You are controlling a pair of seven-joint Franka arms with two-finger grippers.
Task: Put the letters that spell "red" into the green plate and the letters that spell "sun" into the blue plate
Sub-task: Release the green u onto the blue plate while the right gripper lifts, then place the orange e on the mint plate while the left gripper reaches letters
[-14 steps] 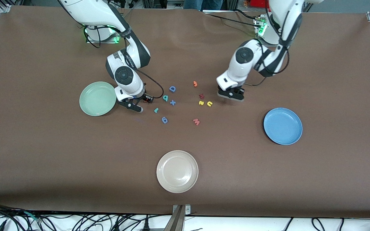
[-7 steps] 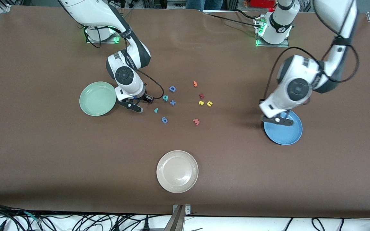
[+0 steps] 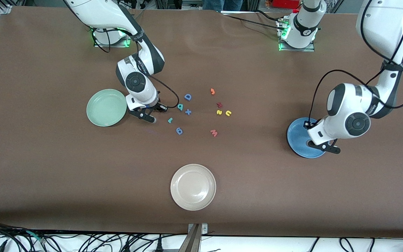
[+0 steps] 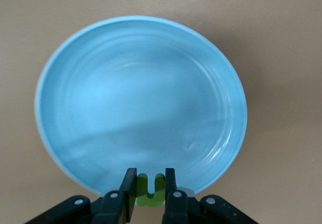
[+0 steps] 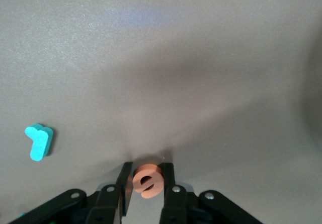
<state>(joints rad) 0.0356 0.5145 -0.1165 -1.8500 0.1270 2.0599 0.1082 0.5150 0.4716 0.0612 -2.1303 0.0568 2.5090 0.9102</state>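
My left gripper (image 3: 322, 147) hangs over the rim of the blue plate (image 3: 300, 140), at the side farthest from the front camera. It is shut on the olive-green "n" (image 4: 150, 189), with the blue plate (image 4: 141, 98) filling the left wrist view. My right gripper (image 3: 146, 117) is low at the table beside the green plate (image 3: 106, 107), shut on the orange "e" (image 5: 148, 180). The teal "r" (image 3: 170, 120) and teal "d" (image 3: 180, 107) lie close by, and the "r" (image 5: 39, 141) also shows in the right wrist view. The yellow "s" (image 3: 219, 112) and yellow "u" (image 3: 228, 113) lie mid-table.
Other loose letters lie among them: a blue "D" (image 3: 188, 97), a blue cross (image 3: 188, 112), a blue digit (image 3: 179, 131), an orange hooked letter (image 3: 212, 91), a dark red letter (image 3: 219, 104) and a salmon "W" (image 3: 214, 132). A white plate (image 3: 193, 187) sits nearer the front camera.
The left arm has swung from beside the yellow letters to over the blue plate, carrying the "n". The right arm has stayed by the green plate.
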